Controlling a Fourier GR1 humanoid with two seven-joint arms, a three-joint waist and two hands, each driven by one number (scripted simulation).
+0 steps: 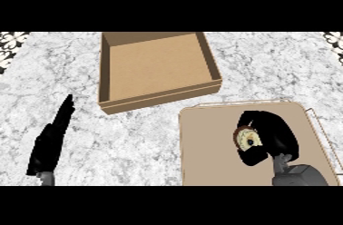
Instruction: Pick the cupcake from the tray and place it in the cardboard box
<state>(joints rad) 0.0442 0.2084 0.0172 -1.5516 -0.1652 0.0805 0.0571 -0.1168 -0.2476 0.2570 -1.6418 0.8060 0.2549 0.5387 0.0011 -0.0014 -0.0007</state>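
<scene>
Nearest in the head view, the right hand [271,133] comes up from the lower edge over the tray [208,147], its fingers and thumb curled round the cupcake [248,139], which sits near the tray's middle. At the near left, the left hand [52,138] rests open over the marble counter [127,147], fingers straight.

I judge the cupcake light and soft, with a top that would smear or crush, so the lower sides or wrapper look the better place to hold. Only a small pale patch of it shows between the black fingers; its base and wrapper are hidden, and I cannot tell whether it touches the tray. Far left of the tray stands the cardboard box [107,83], open-topped.
</scene>
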